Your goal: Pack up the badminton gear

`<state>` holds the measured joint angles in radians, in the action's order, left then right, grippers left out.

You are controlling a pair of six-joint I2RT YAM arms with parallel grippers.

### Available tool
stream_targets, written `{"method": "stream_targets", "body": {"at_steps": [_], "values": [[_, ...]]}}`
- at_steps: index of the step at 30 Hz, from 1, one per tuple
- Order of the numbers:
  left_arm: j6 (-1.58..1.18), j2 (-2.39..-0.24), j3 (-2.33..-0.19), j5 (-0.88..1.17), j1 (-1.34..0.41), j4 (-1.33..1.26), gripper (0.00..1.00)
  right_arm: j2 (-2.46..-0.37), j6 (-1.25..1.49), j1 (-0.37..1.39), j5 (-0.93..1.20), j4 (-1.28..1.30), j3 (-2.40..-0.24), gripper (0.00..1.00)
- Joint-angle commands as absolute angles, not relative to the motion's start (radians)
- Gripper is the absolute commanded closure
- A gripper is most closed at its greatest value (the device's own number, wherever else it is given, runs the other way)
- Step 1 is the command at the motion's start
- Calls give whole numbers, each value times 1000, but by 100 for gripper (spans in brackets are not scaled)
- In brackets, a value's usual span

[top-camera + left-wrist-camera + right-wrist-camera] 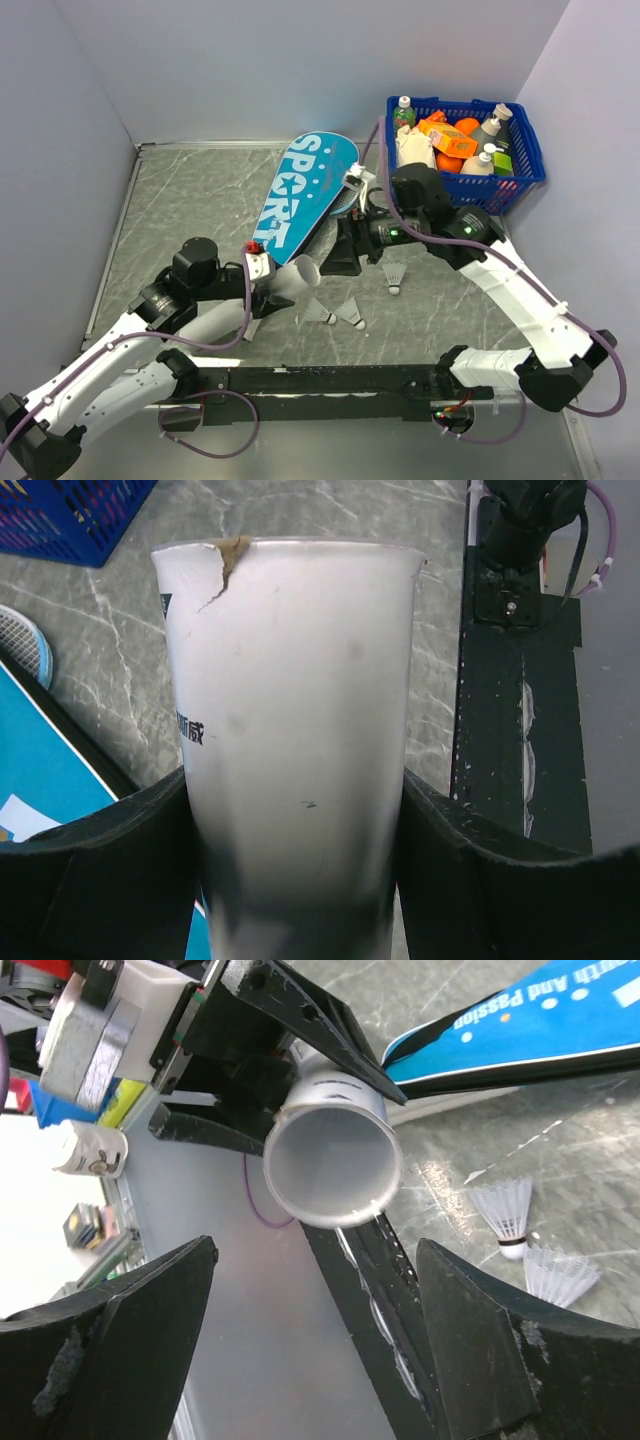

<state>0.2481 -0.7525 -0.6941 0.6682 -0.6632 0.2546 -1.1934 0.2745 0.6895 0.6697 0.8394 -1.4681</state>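
My left gripper [295,880] is shut on the long white tube [290,730], whose body fills the gap between both pads. In the top view the tube [292,279] points its open mouth toward my right gripper [340,265]. The right wrist view looks into that empty mouth [330,1165]; my right gripper [315,1350] stands open in front of it, holding nothing. The blue SPORT bag [300,190] lies flat behind, with a racket head [345,200] showing at its right edge. Three white shuttlecocks lie on the table [395,277] [318,312] [352,314].
A blue mesh basket [520,175] full of bottles and orange packets stands at the back right corner. Grey walls close the left and back sides. The black base rail [330,380] runs along the near edge.
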Motion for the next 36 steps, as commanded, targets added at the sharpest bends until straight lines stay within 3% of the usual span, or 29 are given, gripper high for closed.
{"method": "stream_targets", "body": {"at_steps": [1,13,26,36], "values": [[236,-765,-716,655,-672,204,96,-1224,265,715,696,779,-1508,14],[241,-811,-719,600,-690,198,96,-1292,298,752,739,718,-1497,39],[232,-799,-730,569,-693,202,96,-1338,325,811,721,684,-1488,51],[229,-761,-730,569,-695,219,97,-1328,336,825,649,672,-1482,51]]}}
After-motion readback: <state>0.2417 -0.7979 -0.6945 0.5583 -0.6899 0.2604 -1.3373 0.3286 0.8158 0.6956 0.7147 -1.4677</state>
